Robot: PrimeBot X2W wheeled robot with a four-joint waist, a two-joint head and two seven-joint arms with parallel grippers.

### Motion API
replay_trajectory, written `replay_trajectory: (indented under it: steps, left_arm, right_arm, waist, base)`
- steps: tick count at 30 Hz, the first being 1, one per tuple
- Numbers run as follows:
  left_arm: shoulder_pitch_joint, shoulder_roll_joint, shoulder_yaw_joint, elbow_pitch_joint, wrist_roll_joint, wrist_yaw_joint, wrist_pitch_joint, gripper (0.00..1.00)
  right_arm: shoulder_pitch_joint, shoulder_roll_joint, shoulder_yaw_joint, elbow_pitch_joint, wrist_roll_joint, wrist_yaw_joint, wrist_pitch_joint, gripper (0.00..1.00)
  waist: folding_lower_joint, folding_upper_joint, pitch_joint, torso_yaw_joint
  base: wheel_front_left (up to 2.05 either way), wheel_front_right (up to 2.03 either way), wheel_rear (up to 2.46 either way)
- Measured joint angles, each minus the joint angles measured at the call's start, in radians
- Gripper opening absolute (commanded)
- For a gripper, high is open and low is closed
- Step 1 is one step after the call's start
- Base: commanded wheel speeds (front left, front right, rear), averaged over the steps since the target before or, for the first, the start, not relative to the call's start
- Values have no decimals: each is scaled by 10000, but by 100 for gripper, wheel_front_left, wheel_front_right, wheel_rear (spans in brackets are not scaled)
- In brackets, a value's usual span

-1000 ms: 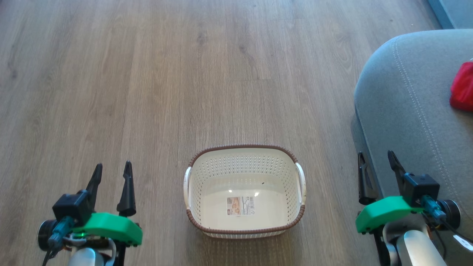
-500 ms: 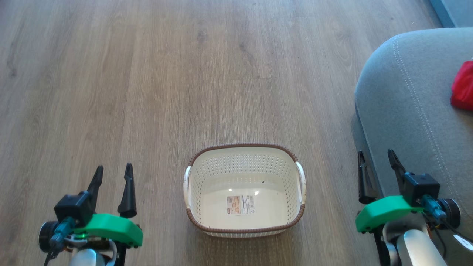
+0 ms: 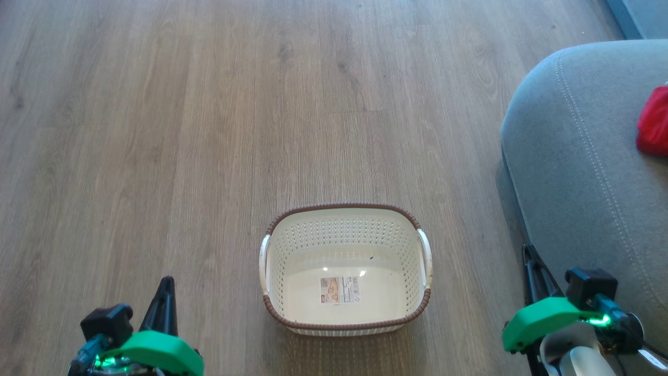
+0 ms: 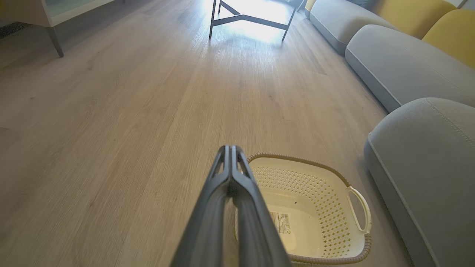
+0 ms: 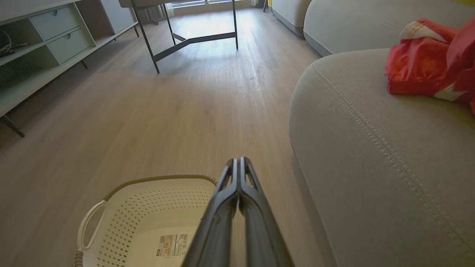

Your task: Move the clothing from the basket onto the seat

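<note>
Well, clothing: bright red, crumpled soft fabric, with white trim along its top edge and a white patch lower down; it looks slightly glossy where light falls on it.
Clothing's place: lying on top of the seat, set back from the rounded corner; in the head view the picture's right edge cuts it off.
Seat: grey-blue upholstery with a rounded corner and a line of lighter stitching following its edge.
Basket: cream-white perforated plastic with a brown woven-look rim and two white side handles. It stands upright on the floor near the seat, not touching it, its inside bare with a label sticker on the bottom.
Left gripper: low on the basket's left, over bare floor; its two dark fingers are pressed together and hold nothing.
Right gripper: between basket and seat, by the seat's front edge; fingers together, holding nothing.
Floor: pale wood-look planks.
Further off: a dark metal table frame and a low shelf unit.
</note>
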State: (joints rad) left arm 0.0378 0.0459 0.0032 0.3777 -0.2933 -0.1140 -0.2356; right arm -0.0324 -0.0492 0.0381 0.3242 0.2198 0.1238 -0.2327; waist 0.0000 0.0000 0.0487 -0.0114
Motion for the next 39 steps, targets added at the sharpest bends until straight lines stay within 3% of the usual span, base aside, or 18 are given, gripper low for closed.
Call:
replay_trajectory:
  steps: [39]
  left_arm:
    - [-194,-2,159,-330,-4163,-4,1114,0]
  right_arm:
    - [-12,-17,-301,-115,4566,0,909,0]
  waist:
    - [0,-1,-147,36]
  base:
    - [0,0,0]
